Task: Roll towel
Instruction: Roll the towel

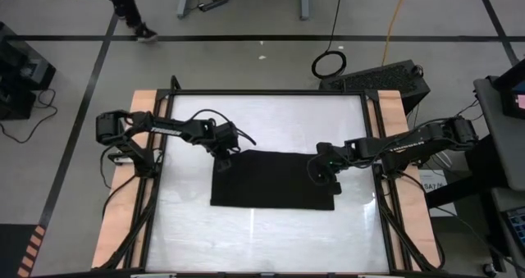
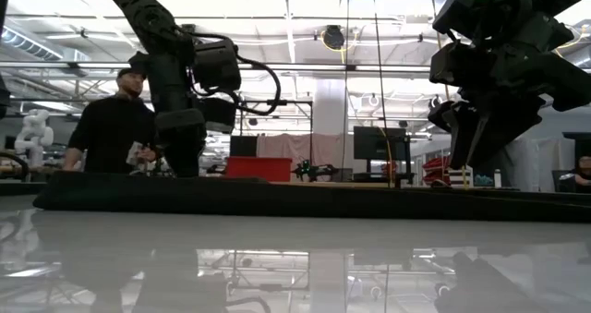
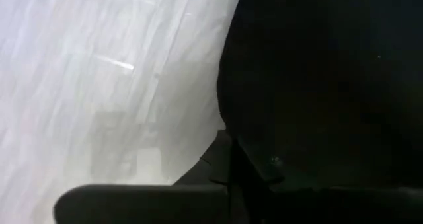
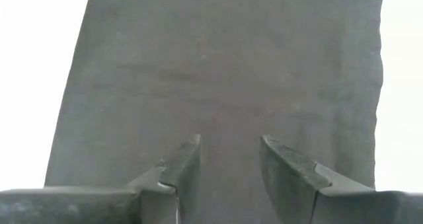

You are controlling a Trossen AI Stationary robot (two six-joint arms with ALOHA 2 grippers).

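The black towel [image 1: 271, 181] lies spread flat on the white table [image 1: 271, 237]. In the low view it shows as a low dark band [image 2: 305, 198]. Its white tag does not show. My left gripper [image 1: 223, 153] is down at the towel's far left corner, where the left wrist view shows the towel's edge [image 3: 228, 85] against the table. My right gripper [image 4: 228, 159] is open, pointing down over the towel's right end [image 1: 324, 173], one finger on either side of bare cloth. In the low view its fingertips [image 2: 469, 161] stand a little above the towel.
Wooden side boards [image 1: 123, 221] and a black frame [image 1: 271, 92] border the table. A person [image 2: 111, 133] stands beyond the far edge in the low view, and a person's legs [image 1: 127, 7] show on the floor at the far left.
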